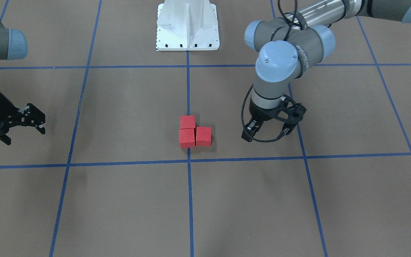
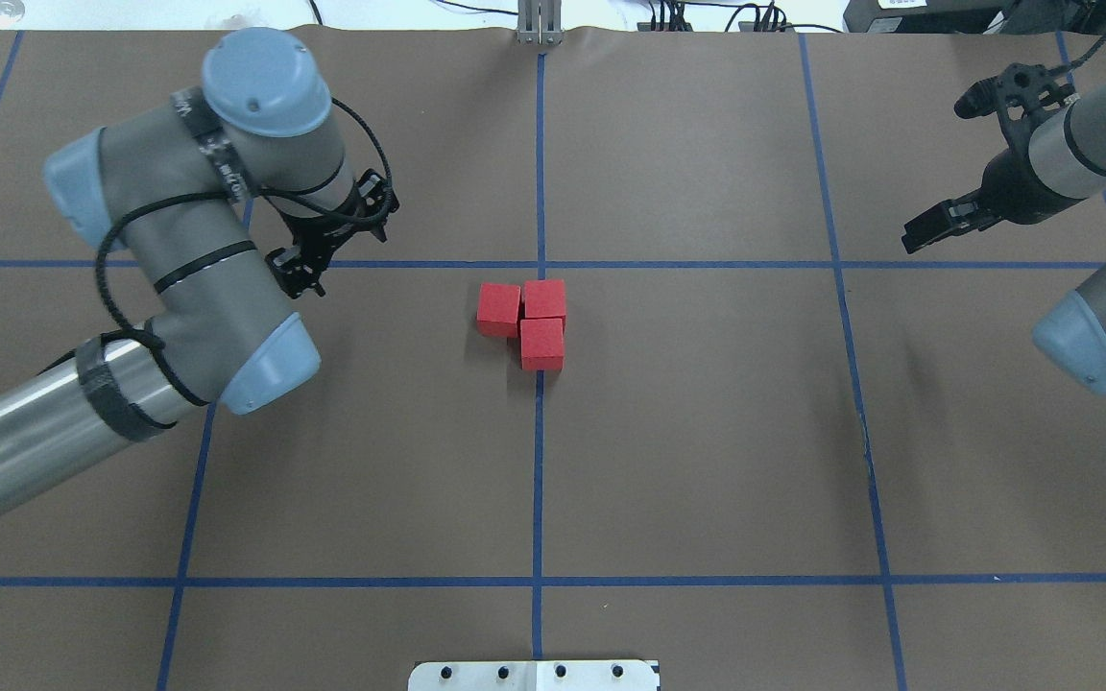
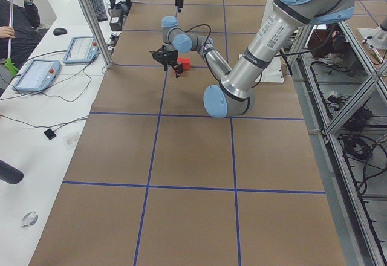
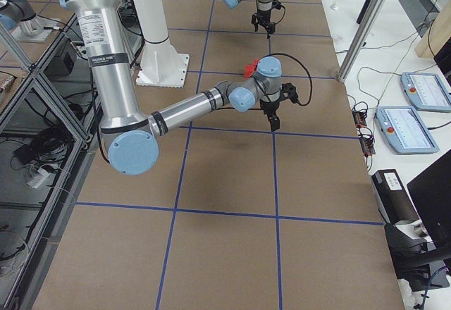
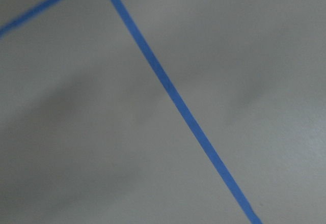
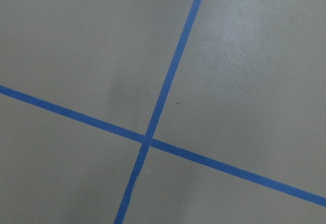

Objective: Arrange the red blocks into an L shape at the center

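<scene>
Three red blocks (image 1: 187, 122) (image 1: 187, 138) (image 1: 203, 136) lie touching in an L shape on the brown floor. They sit just on the robot's side of the center tape crossing (image 2: 540, 264), and they show in the overhead view too (image 2: 498, 309) (image 2: 544, 299) (image 2: 541, 344). My left gripper (image 1: 268, 134) (image 2: 342, 235) is open and empty, well above the floor, about a block group's width to the left of them. My right gripper (image 1: 25, 135) (image 2: 947, 168) is open and empty, far off to the right. Both wrist views show only floor and blue tape.
The white robot base (image 1: 187, 28) stands at the robot's edge of the table on the middle tape line. Blue tape lines (image 2: 539, 461) divide the brown floor into squares. Operator consoles (image 3: 36, 75) lie on the side bench.
</scene>
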`<state>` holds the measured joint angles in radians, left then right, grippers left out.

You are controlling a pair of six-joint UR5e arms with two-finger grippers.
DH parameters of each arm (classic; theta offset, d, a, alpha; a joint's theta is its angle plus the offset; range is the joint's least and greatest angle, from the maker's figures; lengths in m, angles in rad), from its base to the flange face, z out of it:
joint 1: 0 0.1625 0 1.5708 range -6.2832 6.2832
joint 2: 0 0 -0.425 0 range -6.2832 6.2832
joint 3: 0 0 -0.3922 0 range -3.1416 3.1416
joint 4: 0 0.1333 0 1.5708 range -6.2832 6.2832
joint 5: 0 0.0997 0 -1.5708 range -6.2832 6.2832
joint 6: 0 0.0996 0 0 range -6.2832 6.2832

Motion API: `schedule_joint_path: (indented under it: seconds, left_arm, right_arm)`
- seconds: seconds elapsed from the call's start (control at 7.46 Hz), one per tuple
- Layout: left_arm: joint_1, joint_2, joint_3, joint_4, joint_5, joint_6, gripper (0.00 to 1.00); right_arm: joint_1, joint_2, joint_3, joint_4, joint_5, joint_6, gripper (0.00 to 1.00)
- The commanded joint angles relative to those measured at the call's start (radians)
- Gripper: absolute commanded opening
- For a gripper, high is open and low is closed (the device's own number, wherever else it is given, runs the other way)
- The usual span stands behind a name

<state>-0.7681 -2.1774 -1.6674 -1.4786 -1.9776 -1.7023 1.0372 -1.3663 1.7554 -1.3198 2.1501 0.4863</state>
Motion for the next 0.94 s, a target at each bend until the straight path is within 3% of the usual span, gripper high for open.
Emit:
schedule_joint_path:
  seconds: [0.0, 0.13, 0.4, 0.54, 0.8]
  left_arm:
    - [-0.093, 0.248, -0.185, -0.031, -0.01, 0.438, 1.0]
    - [-0.152, 0.36, -0.227, -0.099, -0.018, 0.625, 1.0]
    - [-0.37, 0.584, -0.191, -0.286, -0.209, 1.093, 1.0]
    - [-0.495, 0.618, -0.129, -0.296, -0.302, 1.3, 1.0]
    - [-0.725, 0.634, 0.037, -0.299, -0.325, 1.698, 1.0]
  right_arm:
    - [0.042, -0.008, -0.051, 0.0, 0.001, -0.009, 0.99]
    - [0.09, -0.008, -0.082, 0.001, 0.005, -0.012, 0.99]
    - [0.191, -0.007, -0.151, -0.002, 0.03, -0.014, 0.99]
    - [0.254, -0.008, -0.186, -0.004, 0.077, -0.017, 0.99]
    - [0.373, -0.029, -0.264, -0.012, 0.134, -0.152, 0.99]
